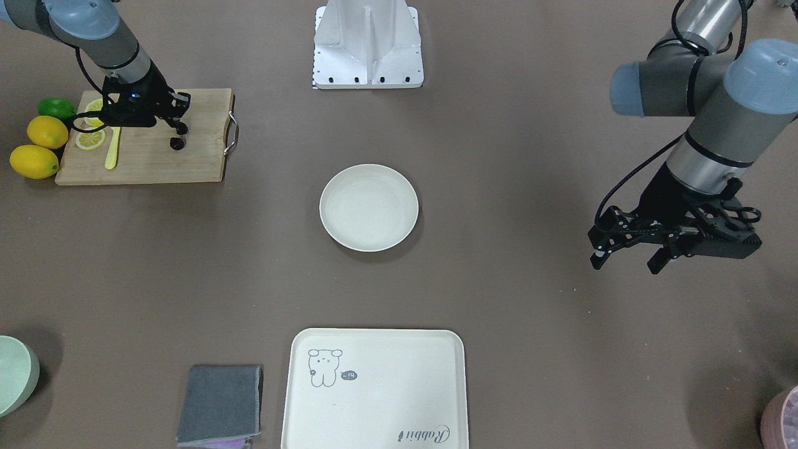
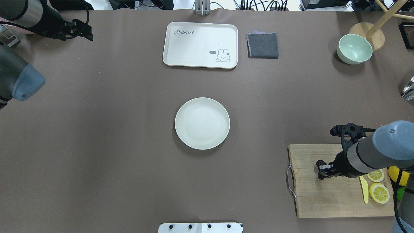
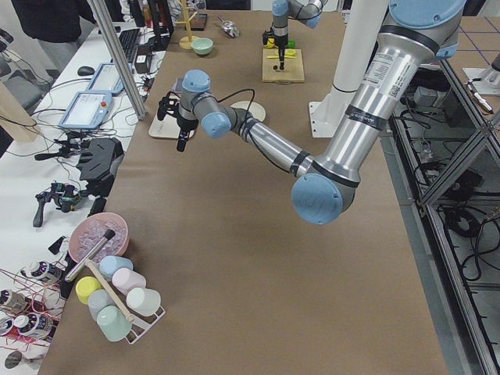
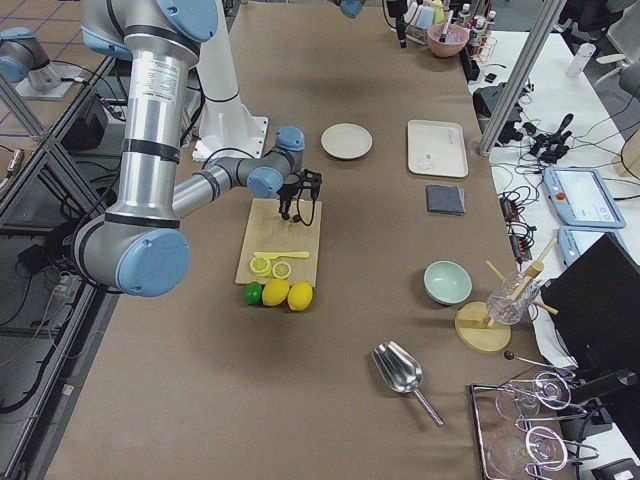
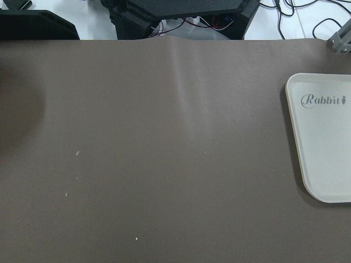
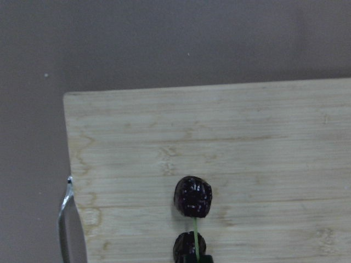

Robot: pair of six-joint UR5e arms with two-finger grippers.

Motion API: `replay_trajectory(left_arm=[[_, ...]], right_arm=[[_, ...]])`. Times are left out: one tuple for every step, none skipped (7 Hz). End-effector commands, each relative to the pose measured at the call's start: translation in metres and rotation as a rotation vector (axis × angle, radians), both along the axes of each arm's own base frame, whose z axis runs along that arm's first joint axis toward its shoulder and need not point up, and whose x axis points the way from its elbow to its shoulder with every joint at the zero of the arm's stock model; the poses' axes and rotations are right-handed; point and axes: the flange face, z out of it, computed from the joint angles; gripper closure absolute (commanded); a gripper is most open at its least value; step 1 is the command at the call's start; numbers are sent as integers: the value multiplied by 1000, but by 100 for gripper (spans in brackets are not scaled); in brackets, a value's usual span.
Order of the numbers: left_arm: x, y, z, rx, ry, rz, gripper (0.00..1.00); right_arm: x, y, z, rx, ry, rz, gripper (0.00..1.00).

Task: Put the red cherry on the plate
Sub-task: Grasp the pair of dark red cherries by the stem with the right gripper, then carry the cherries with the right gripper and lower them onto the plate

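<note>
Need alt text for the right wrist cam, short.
A red cherry pair, nearly black and joined by a thin green stem, shows against a wooden cutting board, the lower cherry cut off by the bottom of the frame. The board's metal handle is at the left, with brown table beyond.

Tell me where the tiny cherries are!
In the front-facing view the red cherry is at the left, over the wooden cutting board, at the tip of the right gripper.

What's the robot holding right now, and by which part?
The right tool appears to pinch the red cherry by its thin green stem, above the cutting board. The left tool is open and empty.
</note>
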Motion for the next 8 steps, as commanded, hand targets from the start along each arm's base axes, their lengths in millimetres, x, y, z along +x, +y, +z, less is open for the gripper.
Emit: replay_trajectory(left_arm=[[-10, -1, 12, -16, -10, -12, 2], [-21, 2, 33, -18, -33, -4, 2], [-46, -1, 52, 85, -122, 75, 2], [-84, -7, 84, 85, -190, 98, 2], [-111, -11, 98, 47, -206, 127, 2], [-148, 1, 137, 18, -245, 136, 2], [-189, 3, 155, 52, -287, 150, 2], [-219, 18, 186, 45, -316, 163, 2]], right_arm=[[19, -23, -33, 0, -71, 40, 100], [10, -45, -62, 10, -90, 58, 100], [-6, -67, -106, 21, -95, 75, 100], [-37, -91, -151, 34, -100, 80, 100], [-74, -121, -187, 61, -111, 93, 100], [-107, -140, -211, 86, -113, 99, 100], [-136, -151, -238, 127, -113, 111, 100], [-171, -165, -259, 157, -91, 128, 100]])
